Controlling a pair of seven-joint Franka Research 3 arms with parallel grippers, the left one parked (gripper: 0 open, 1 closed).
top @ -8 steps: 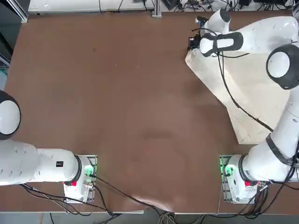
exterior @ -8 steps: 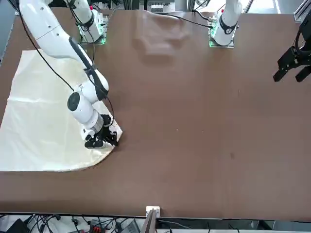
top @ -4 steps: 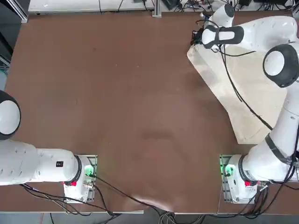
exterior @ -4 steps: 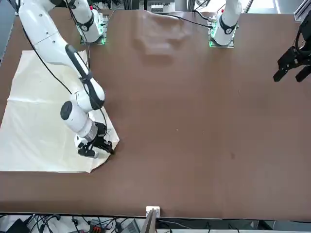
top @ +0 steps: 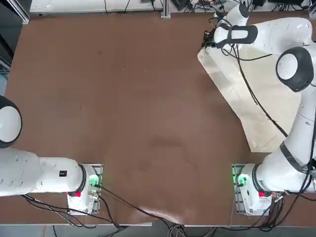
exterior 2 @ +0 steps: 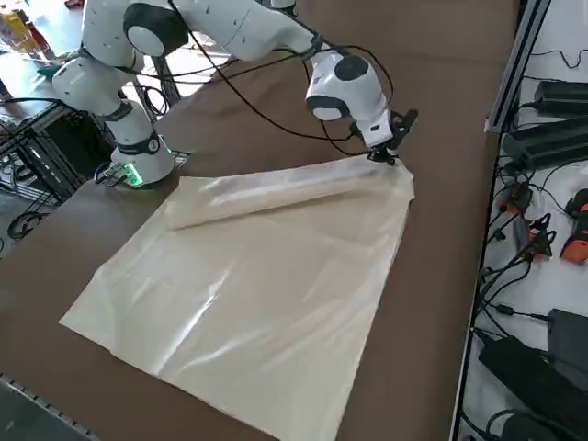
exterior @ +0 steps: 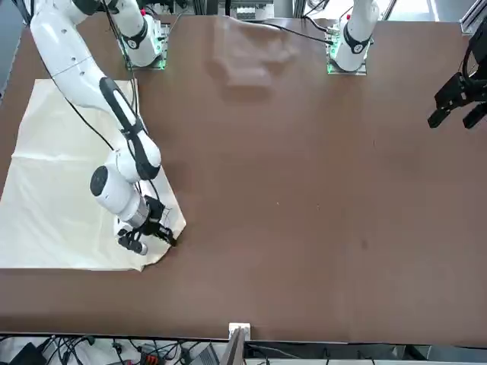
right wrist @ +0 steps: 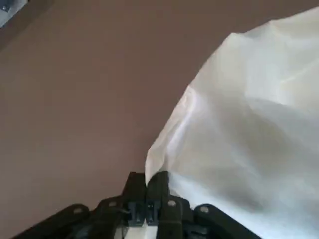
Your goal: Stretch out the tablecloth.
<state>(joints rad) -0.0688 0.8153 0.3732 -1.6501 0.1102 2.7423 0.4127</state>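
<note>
Tablecloth (top: 269, 94) partly under right arm

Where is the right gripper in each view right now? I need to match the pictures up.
Top: right gripper, upper right, at the tablecloth far corner.
Front: lower left, on the cloth's near corner.
Right side: upper centre-right, at the cloth's corner.
Right wrist: fingers shut on the cloth edge.
Shared landmark: that pinched corner.
</note>
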